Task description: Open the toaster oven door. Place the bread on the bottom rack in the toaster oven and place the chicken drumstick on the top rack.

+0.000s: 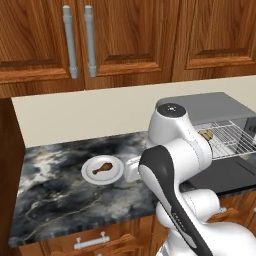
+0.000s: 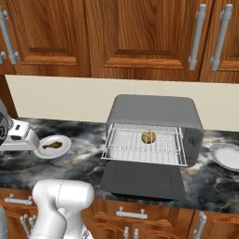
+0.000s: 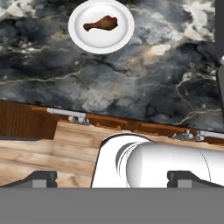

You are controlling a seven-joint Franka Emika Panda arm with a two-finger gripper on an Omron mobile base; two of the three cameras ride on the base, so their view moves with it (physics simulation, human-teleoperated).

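Fingers (image 3: 112,177) of mine stand spread wide with nothing between them, their two dark tips low in the hand view, above the front edge of the tabletop (image 3: 131,74). Ahead of them the drumstick (image 3: 101,23) lies on a white plate (image 3: 78,35), its thick end toward the right of that view. From the right base view I see the oven (image 2: 154,109) well to the right of that plate, its door (image 2: 140,179) folded down flat onto the tabletop. A rack (image 2: 126,148) is drawn out over the door, and the bread (image 2: 148,137) sits on it near the back. I cannot tell for sure which of the two racks this is. Another empty plate (image 2: 226,156) sits right of the oven.
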